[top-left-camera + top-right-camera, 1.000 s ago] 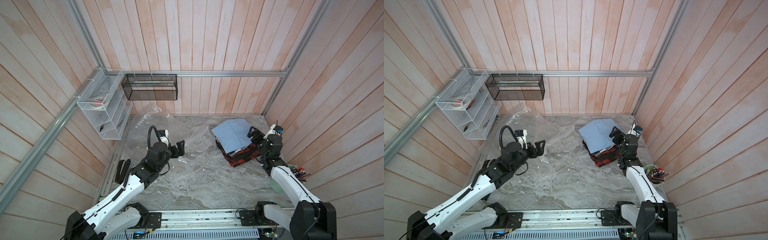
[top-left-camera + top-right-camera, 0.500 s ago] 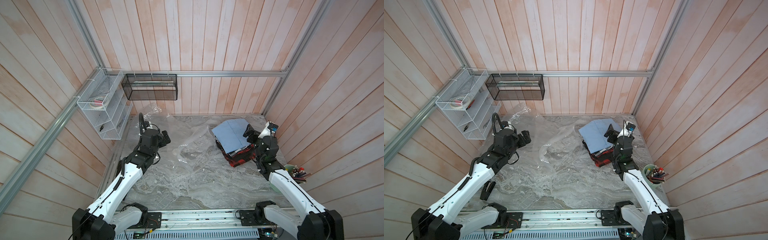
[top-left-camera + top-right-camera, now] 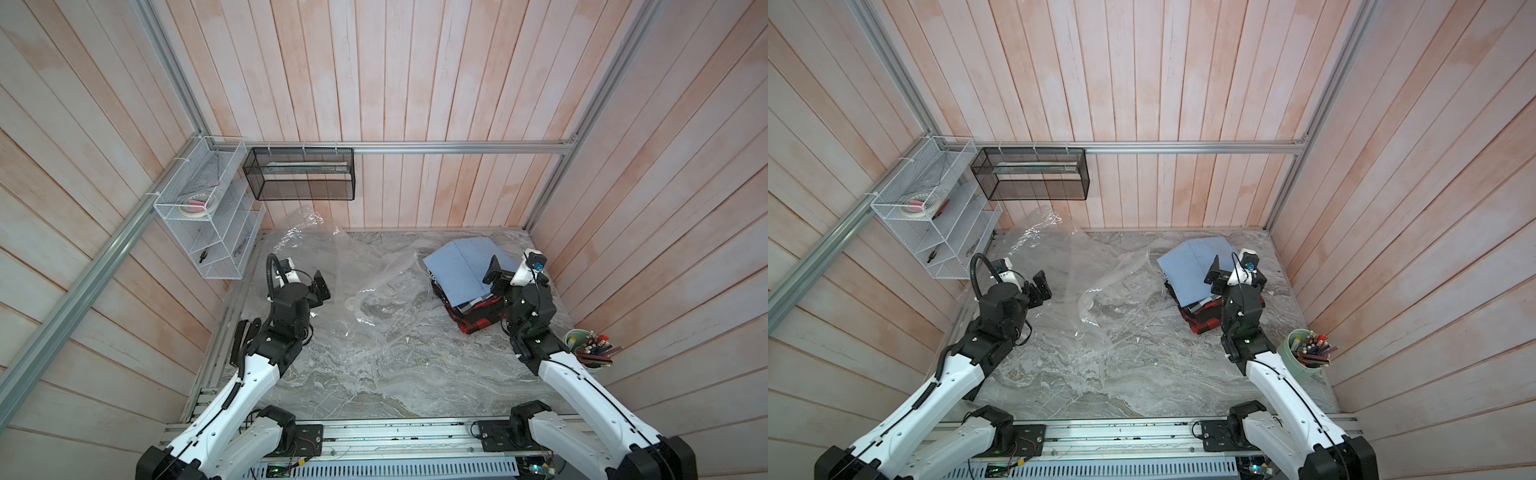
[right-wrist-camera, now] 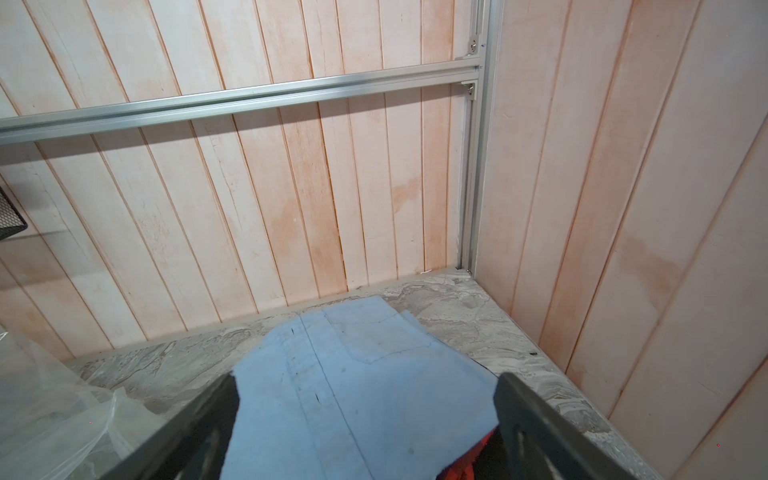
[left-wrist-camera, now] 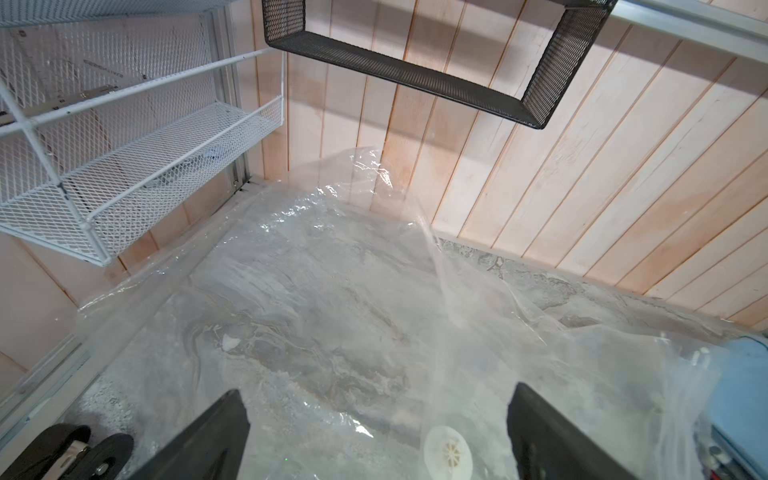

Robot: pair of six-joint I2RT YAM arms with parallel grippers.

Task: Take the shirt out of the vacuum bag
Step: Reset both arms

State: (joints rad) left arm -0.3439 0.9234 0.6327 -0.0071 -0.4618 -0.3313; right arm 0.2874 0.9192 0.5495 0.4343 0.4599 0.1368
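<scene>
hovering left gripper point(image 3: 318, 287): jaws wide apart, empty, above the vacuum bag point(image 3: 374, 307) near its white valve point(image 5: 448, 453).
right gripper point(image 4: 368, 380): jaws spread, holding nothing, over the blue shirt point(image 3: 459, 270).
vacuum bag: flat and crumpled on the marble table point(image 3: 353, 386), far edge curling up the wall point(image 3: 395, 187), looks empty.
shirt: folded atop a red plaid stack point(image 3: 473, 326), apparently outside the bag, just beside its mouth.
loose film: a low sweep by the left gripper could snag it and drag it onto the stack.
pencil cup point(image 3: 582, 343): just beside the right arm point(image 3: 561, 374); a backward swing could knock it over.
</scene>
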